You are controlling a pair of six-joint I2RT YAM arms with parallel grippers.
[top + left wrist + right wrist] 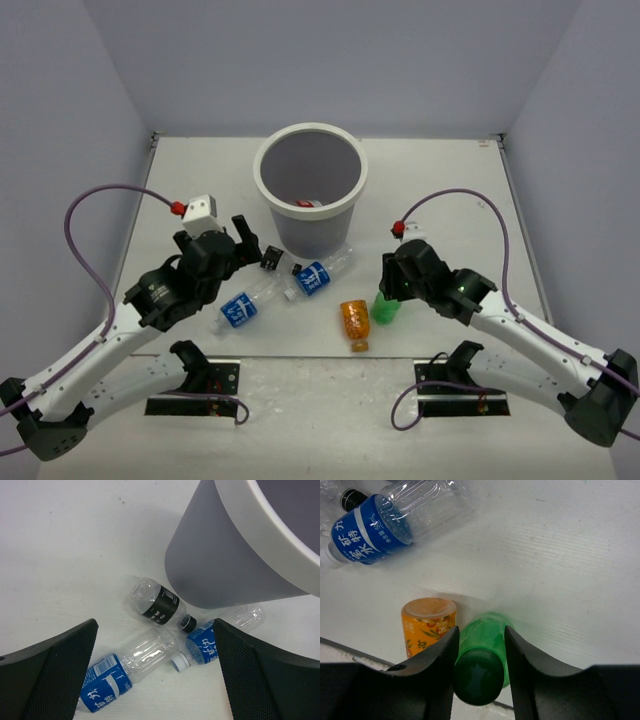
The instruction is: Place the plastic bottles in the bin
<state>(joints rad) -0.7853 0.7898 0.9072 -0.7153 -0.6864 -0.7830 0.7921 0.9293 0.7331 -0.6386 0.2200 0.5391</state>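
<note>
The grey-white bin (262,165) stands at the back centre, with a red-white labelled bottle (308,203) lying inside. In front of it lie three clear bottles: one with a dark label (159,602) and two with blue labels (130,667) (205,645). My left gripper (155,645) hangs open above them, holding nothing. An orange bottle (427,622) lies near the front edge. Beside it is the green bottle (482,655), and my right gripper (481,640) is closing on it, one finger on either side.
The bin wall (220,565) rises just behind the clear bottles. The table's front edge runs close under the orange and green bottles. Purple cables loop off both arms, and grey walls close in the sides and back.
</note>
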